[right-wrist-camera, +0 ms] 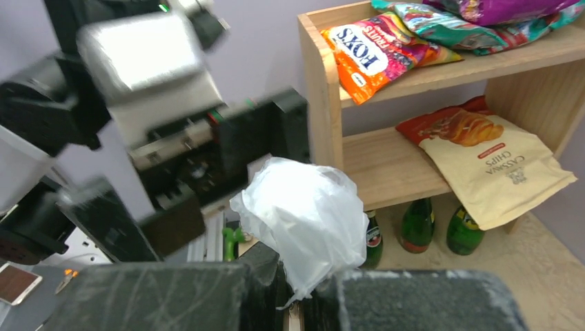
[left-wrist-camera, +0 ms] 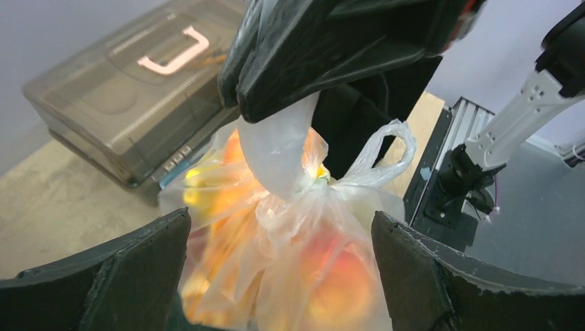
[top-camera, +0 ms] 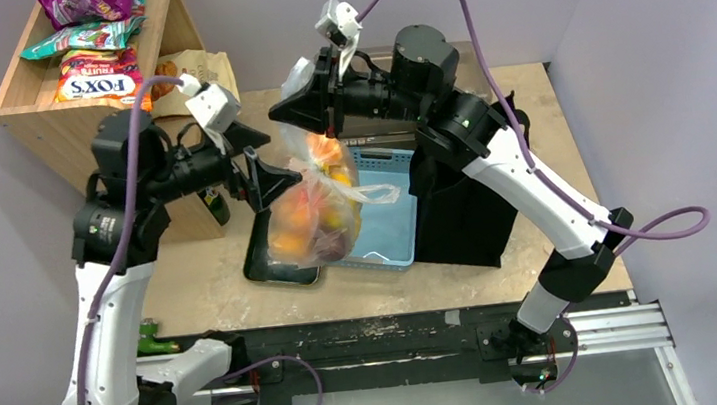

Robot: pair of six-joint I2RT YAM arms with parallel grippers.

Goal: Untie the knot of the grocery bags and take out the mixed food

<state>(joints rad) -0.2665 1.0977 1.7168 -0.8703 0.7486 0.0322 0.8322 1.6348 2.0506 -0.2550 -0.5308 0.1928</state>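
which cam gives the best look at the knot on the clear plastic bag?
Left wrist. The whitish twisted knot of the clear crinkly plastic bag is close and centred, framed by the open left pincer. Top external shows it tiny below the right pincer. Right wrist shows only bunched plastic, no knot.

We note even, diffuse light in the top view, with soft shadows. In the left wrist view the bag [left-wrist-camera: 290,227] glows, overexposed and soft; a pale pink handle sits on the lid [left-wrist-camera: 117,89]. In the right wrist view the left arm [right-wrist-camera: 148,83] is blurred, the shelf [right-wrist-camera: 386,162] sharp.
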